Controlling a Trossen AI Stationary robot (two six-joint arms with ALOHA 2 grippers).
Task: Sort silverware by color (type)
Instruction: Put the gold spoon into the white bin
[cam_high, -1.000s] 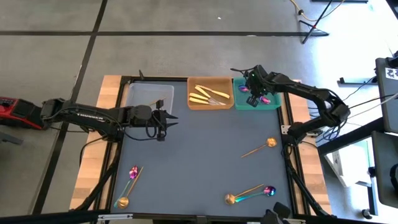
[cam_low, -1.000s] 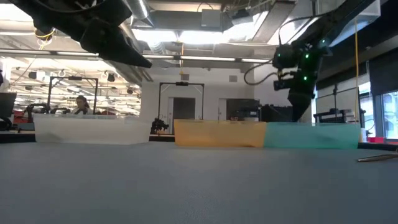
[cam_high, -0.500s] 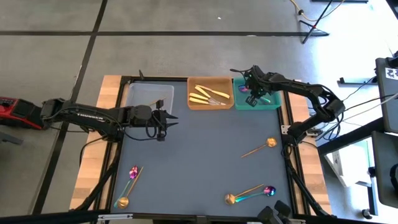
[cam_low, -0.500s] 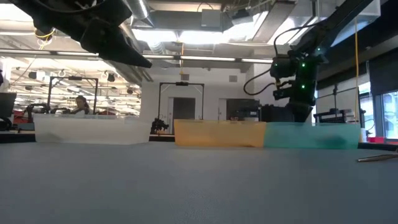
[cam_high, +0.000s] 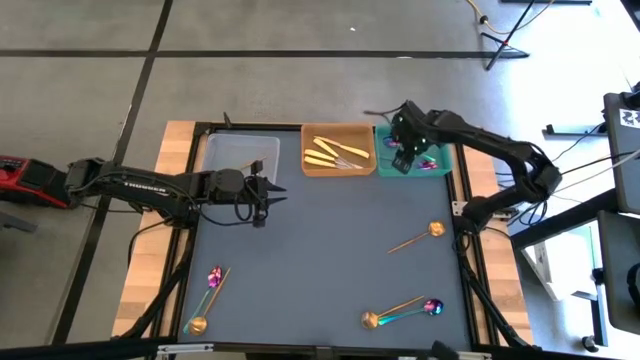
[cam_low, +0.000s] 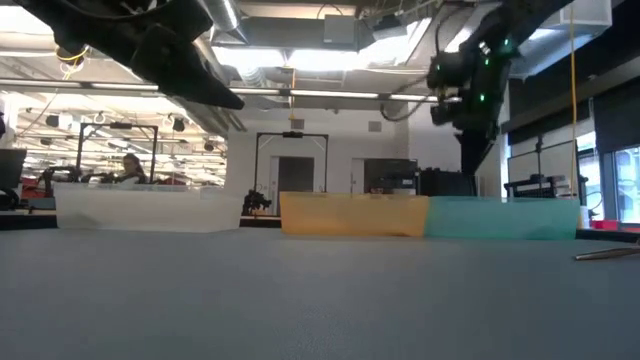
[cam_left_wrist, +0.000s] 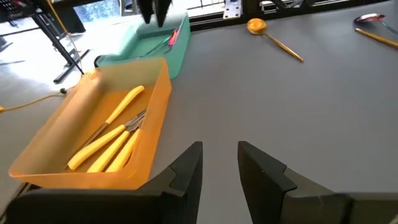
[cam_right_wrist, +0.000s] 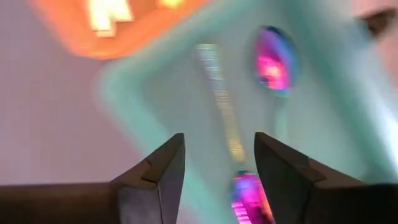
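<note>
Over teal tray (cam_high: 437, 160): right tool (cam_high: 400, 160) spread, empty; purple spoons (cam_right_wrist: 273, 59) inside. Left tool (cam_high: 272, 192) spread, idle mid-desk. Drop step looks done; next, probably reach for copper spoon (cam_high: 420, 236) on desk (cam_high: 320, 260).

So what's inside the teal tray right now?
The teal tray holds iridescent spoons, at least two by the right wrist view. From above, the right end effector hovers open over it, covering part, so the exact count is uncertain.
</note>
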